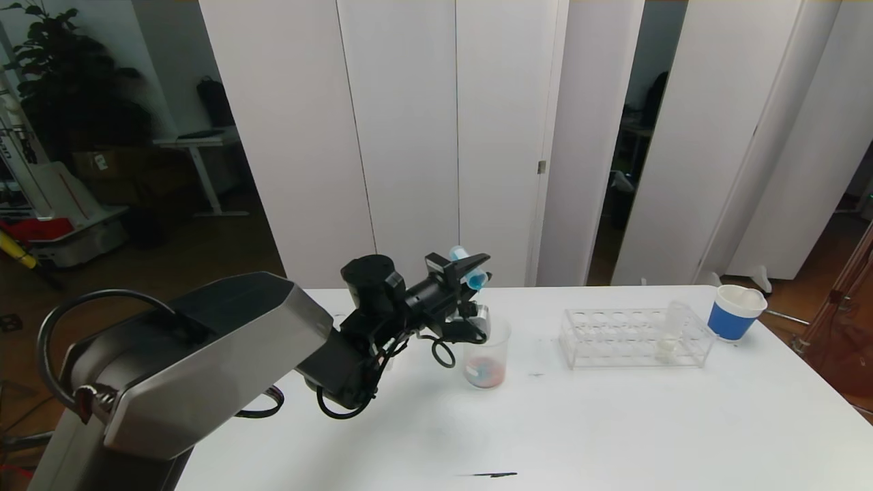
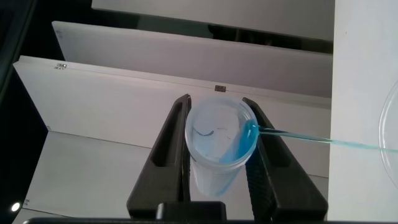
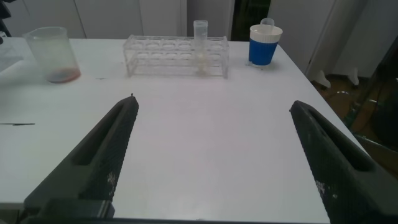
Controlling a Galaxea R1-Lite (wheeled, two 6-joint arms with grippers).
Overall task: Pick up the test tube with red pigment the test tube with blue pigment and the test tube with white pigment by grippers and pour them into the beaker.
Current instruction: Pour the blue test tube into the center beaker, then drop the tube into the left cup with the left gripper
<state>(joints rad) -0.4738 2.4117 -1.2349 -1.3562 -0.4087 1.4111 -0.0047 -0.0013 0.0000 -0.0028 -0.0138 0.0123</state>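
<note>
Left gripper (image 1: 470,273): we saw it clenched on the test tube with blue pigment (image 1: 469,268), tipped above the beaker's (image 1: 487,354) rim.
Pour: we saw a thin blue stream (image 2: 323,140) leaving the tube's mouth.
Beaker: it held red and blue liquid on the table (image 1: 614,423).
Test tube with white pigment (image 1: 672,331): it stood in the rack (image 1: 634,337), right of the beaker.
Right gripper (image 3: 217,155): we found it spread wide, holding nothing, over the table well apart from the beaker.

Clear plastic beaker (image 1: 486,354) and rack (image 1: 634,337) on a smooth matt table (image 1: 614,429).
</note>
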